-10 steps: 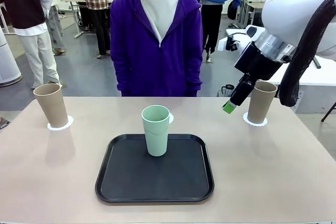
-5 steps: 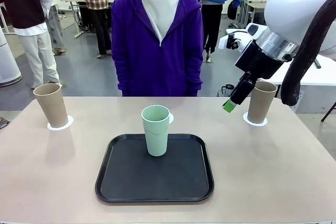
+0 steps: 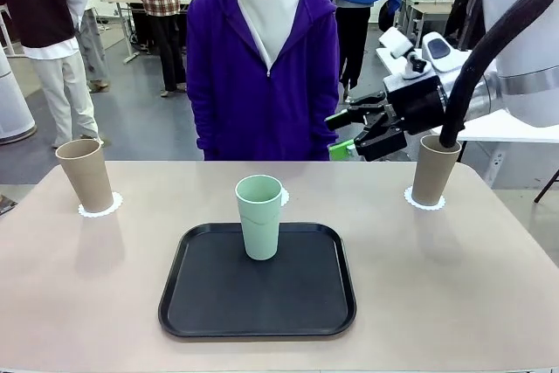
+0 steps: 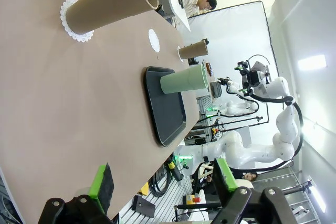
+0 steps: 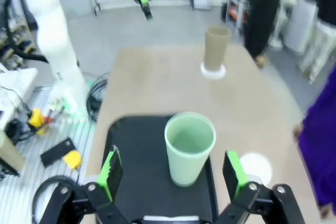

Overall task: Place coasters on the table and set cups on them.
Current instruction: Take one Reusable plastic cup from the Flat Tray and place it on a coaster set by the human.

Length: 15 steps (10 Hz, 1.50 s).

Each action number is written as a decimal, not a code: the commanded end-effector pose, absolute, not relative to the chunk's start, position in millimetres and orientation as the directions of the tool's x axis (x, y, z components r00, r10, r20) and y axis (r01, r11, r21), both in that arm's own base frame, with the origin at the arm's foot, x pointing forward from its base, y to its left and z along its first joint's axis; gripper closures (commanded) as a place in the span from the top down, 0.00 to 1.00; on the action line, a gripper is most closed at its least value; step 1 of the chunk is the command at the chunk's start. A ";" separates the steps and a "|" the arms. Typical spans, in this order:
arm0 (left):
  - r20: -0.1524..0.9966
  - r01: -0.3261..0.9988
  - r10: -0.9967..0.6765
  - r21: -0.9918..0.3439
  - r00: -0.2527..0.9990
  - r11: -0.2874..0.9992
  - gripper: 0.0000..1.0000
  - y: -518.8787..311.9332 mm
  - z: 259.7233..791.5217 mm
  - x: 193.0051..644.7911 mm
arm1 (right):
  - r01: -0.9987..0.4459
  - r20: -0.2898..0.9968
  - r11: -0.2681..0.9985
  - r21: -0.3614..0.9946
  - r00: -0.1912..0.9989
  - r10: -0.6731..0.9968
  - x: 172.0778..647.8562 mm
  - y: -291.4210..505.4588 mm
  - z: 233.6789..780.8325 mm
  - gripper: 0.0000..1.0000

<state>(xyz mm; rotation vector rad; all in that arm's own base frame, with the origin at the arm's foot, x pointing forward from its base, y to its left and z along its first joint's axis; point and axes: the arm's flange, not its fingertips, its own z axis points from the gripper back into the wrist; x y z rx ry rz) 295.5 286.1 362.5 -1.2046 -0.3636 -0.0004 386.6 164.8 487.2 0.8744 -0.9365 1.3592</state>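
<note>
Two brown cups [image 3: 86, 174] stand on coasters [image 3: 100, 208]; green cup [image 3: 259, 216] (on the tray [image 3: 201, 303]) awaits the bare coaster [image 5: 255, 169]; left pincer [image 4: 161, 174] and right pincer [image 3: 341, 133] apart, empty.

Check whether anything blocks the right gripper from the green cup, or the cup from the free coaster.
Nothing visible. The open right gripper faces the green cup, alone on the tray; the free coaster lies bare just beyond.
</note>
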 end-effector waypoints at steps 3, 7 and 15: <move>0.280 0.195 0.198 -0.910 0.939 0.366 1.00 286.8 363.4 294.4 | -0.986 0.964 0.122 0.112 0.138 0.226 390.9 148.9 412.3 1.00; 0.280 0.195 0.198 -0.910 0.939 0.366 1.00 286.8 363.4 294.4 | -0.968 0.931 0.179 0.177 0.224 0.288 374.2 160.1 361.4 1.00; 0.280 0.195 0.198 -0.910 0.939 0.366 1.00 286.8 363.4 294.4 | -0.971 0.920 0.140 0.192 0.228 0.319 373.1 166.3 352.4 1.00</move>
